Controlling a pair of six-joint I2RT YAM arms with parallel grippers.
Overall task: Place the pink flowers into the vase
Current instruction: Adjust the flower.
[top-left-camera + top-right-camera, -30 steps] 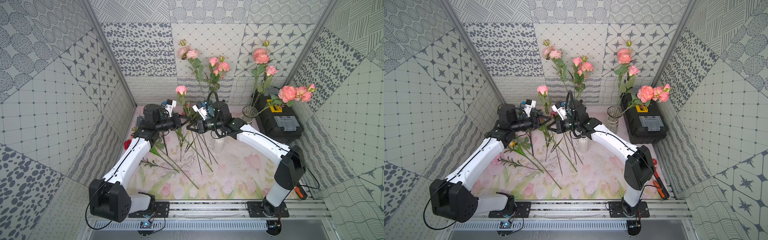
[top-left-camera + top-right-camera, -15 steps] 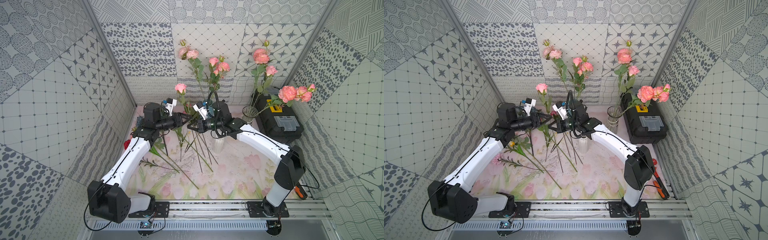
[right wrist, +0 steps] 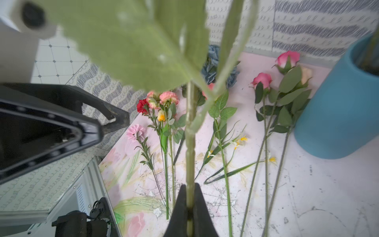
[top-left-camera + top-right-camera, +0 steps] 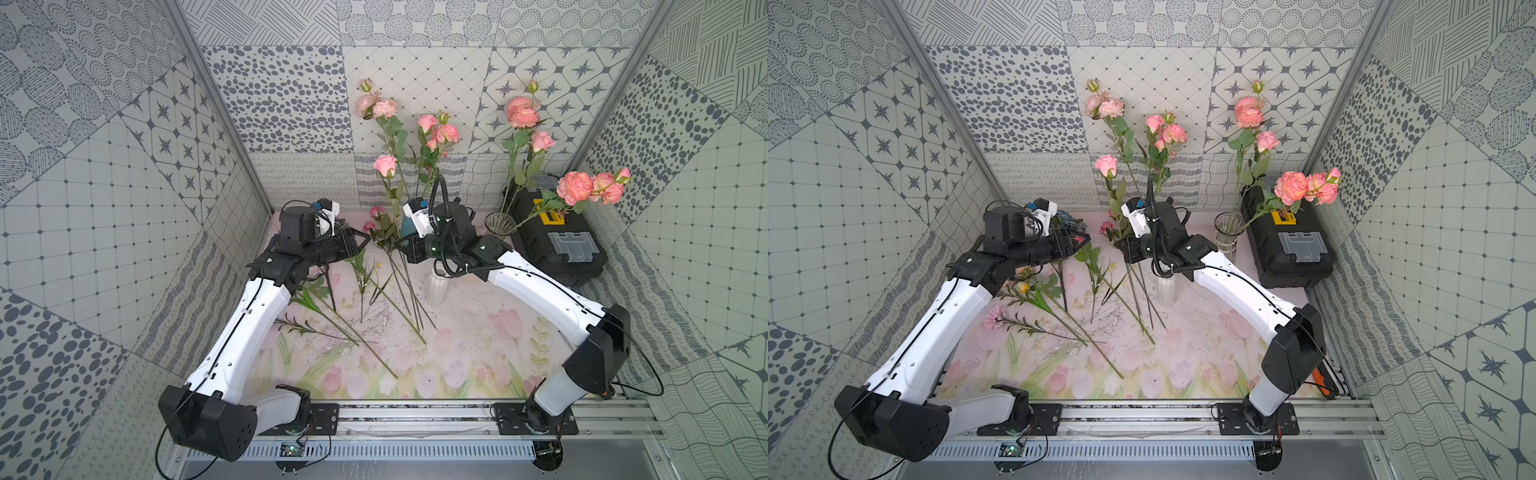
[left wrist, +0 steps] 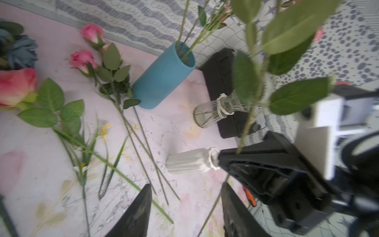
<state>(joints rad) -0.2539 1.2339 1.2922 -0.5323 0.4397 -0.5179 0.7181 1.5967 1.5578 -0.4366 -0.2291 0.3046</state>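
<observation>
**Pink rose** (image 4: 385, 165), one long stem: held near upright between the two arms. The bloom is high above the table (image 4: 478, 345) and leaves spread along the stem.

**Right pincer** (image 3: 190, 187): closed tight on this stem, a finger pressed to either side. Bloom and leaves rise above the grip, and the rest of the stem hangs below.

**Left pincer** (image 5: 186, 184): parted, with a clear gap between the fingers, gripping nothing. Whether the hanging lower stem passes through that gap or outside it cannot be told, nor can contact with a finger. The two pincers face each other, tips near.

**White ribbed vase** (image 5: 188, 163): upright on the table under the right arm's wrist.

**Blue cylinder vase** (image 5: 164, 76): upright behind the pincers, with pink flowers (image 4: 440, 131) standing in it.

**Clear glass vase** (image 4: 500, 224): holds further pink blooms and stands beside a black toolbox (image 4: 557, 237).

**Pink rosebuds** (image 5: 83, 59): lying on the table, stems alongside the blue vase.

**Loose items:** blue-grey flowers (image 3: 217, 67), a red carnation (image 3: 142, 105) and yellow-flowered sprigs (image 3: 239, 140) lie on the table toward the left arm's side.
</observation>
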